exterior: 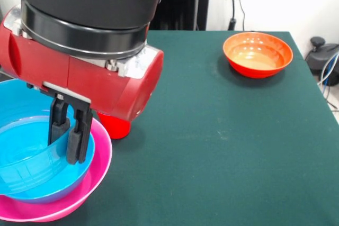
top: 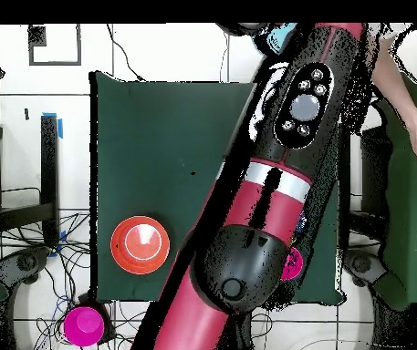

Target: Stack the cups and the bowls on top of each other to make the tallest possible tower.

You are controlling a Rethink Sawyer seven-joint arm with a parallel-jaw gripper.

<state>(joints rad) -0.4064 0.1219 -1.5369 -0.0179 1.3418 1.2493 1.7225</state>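
Note:
At the near left of the front view, a large light blue bowl [exterior: 32, 173] lies nested in the huge hot pink bowl [exterior: 63, 207]; together they form the tower. My gripper [exterior: 69, 152] reaches down into the blue bowl, its two dark fingers [exterior: 78, 136] close together astride the right rim of another light blue bowl, held over it. A red cup [exterior: 115, 126] stands just behind the tower, mostly hidden by the arm. One orange bowl [exterior: 258, 54] [top: 140, 244] sits alone far across the table. In the overhead view the arm hides the gripper and the tower, save for a sliver of light blue bowl [top: 291, 264].
A small magenta bowl [top: 84, 324] lies off the table's corner near the orange bowl. A person's arm [top: 411, 100] shows at the overhead view's right edge. The red and black arm [exterior: 85, 41] fills the upper left of the front view.

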